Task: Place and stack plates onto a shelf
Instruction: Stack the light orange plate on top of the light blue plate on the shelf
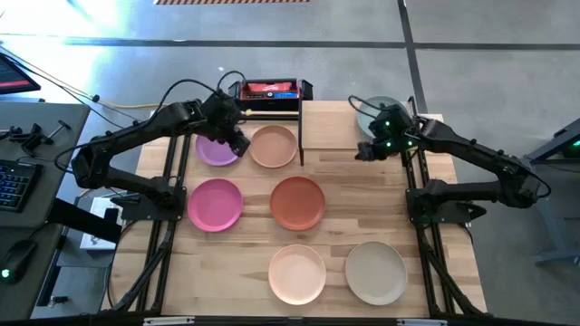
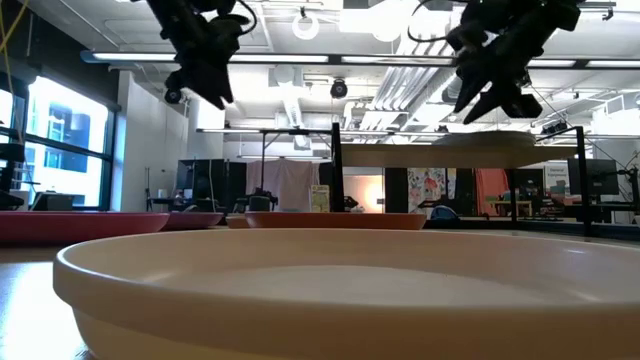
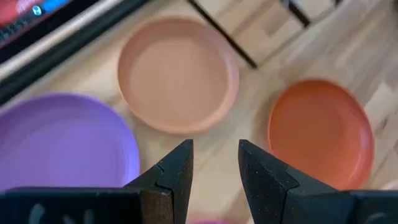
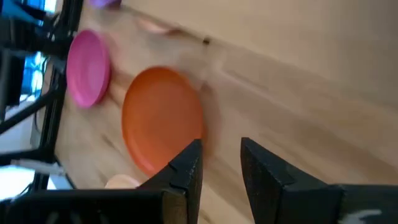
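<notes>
Six plates lie flat on the slatted tabletop: purple (image 1: 216, 150), tan (image 1: 274, 146), pink (image 1: 215, 204), terracotta (image 1: 297, 201), peach (image 1: 296, 273) and beige (image 1: 375, 272). A grey-teal plate (image 1: 372, 110) sits at the far right of the shelf (image 1: 331, 127), partly under the right arm. My left gripper (image 1: 236, 138) hovers open, raised above the gap between the purple plate (image 3: 62, 146) and the tan plate (image 3: 177, 74). My right gripper (image 1: 366, 150) hangs open just in front of the shelf, holding nothing.
A red and black box (image 1: 269, 90) stands at the table's far edge, left of the shelf. The shelf's black posts (image 1: 301, 122) rise beside the tan plate. A desk with a keyboard (image 1: 11, 181) stands left of the table. Bare wood shows near the pink plate.
</notes>
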